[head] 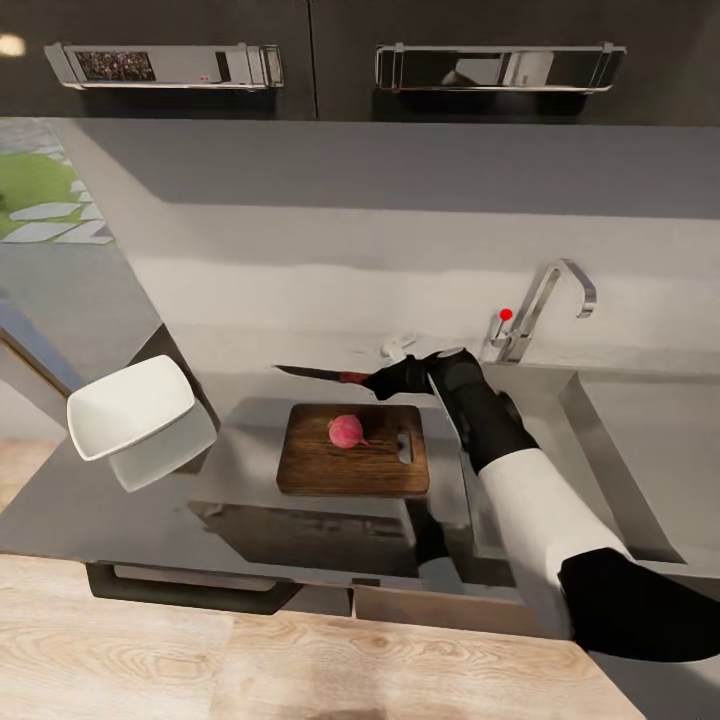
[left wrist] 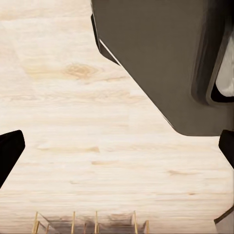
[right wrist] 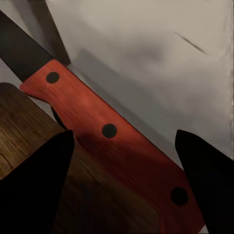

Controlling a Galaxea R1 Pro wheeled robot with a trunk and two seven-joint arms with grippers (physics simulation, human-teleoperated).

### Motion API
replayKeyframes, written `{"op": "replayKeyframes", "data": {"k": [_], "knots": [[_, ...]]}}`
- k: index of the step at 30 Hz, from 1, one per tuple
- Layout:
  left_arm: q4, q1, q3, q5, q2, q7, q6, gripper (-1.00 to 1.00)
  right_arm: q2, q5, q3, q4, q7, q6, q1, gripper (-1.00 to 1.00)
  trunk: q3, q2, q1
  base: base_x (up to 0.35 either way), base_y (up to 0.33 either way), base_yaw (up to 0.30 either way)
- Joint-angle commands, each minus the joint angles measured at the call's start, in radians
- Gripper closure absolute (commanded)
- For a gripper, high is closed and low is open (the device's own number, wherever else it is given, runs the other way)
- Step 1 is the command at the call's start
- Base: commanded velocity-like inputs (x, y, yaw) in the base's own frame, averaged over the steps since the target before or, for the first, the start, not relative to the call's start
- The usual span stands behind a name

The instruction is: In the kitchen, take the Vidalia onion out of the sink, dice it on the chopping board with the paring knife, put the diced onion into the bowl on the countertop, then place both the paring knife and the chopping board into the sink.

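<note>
Glossy black upper cabinets (head: 300, 55) with chrome handles hang over a pale backsplash and a smooth, slightly reflective grey countertop (head: 120, 520). At the head view's centre lies the chopping board (head: 353, 450), a dark brown, grained wooden rectangle with rounded corners and a slot-shaped handle hole at its 3 o'clock end. The round, pinkish onion (head: 346, 431) rests on the board, slightly toward 12 o'clock. Just past the board's 12 o'clock edge the paring knife (head: 322, 375) is held in the air, dark pointed blade toward 9 o'clock; its flat red-brown handle (right wrist: 112, 146) carries three dark rivets. The right gripper (head: 385, 381) sits at that handle, black fingers (right wrist: 34, 190) spread to either side of it; it is holding the knife. At 9 o'clock sits the glossy white squarish bowl (head: 130, 407). At 3 o'clock is the matte grey sink (head: 640, 440) with its chrome tap (head: 545, 305) and red knob. The left gripper (left wrist: 117, 156) hangs wide open over pale wood-grain floor (left wrist: 87, 141).
</note>
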Motion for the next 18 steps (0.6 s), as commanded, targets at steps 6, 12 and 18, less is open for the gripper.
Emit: {"op": "replayKeyframes", "data": {"k": [6,12,18], "knots": [[0.0,-0.001,-0.007,0.01,-0.003,0.001,-0.032,-1.0,-0.019,0.027,-0.026,-0.033,0.022,0.012,0.003,1.0,-0.002,-0.002,0.0,0.0,0.0,0.0],[0.0,-0.001,-0.007,0.01,-0.003,0.001,-0.066,-1.0,-0.019,0.046,-0.024,-0.067,-0.009,0.012,0.003,1.0,-0.002,-0.002,0.0,0.0,0.0,0.0],[0.0,-0.001,-0.007,0.01,-0.003,0.001,-0.099,-1.0,-0.019,0.046,-0.024,-0.1,-0.039,0.012,0.003,1.0,-0.002,-0.002,0.0,0.0,0.0,0.0]]}}
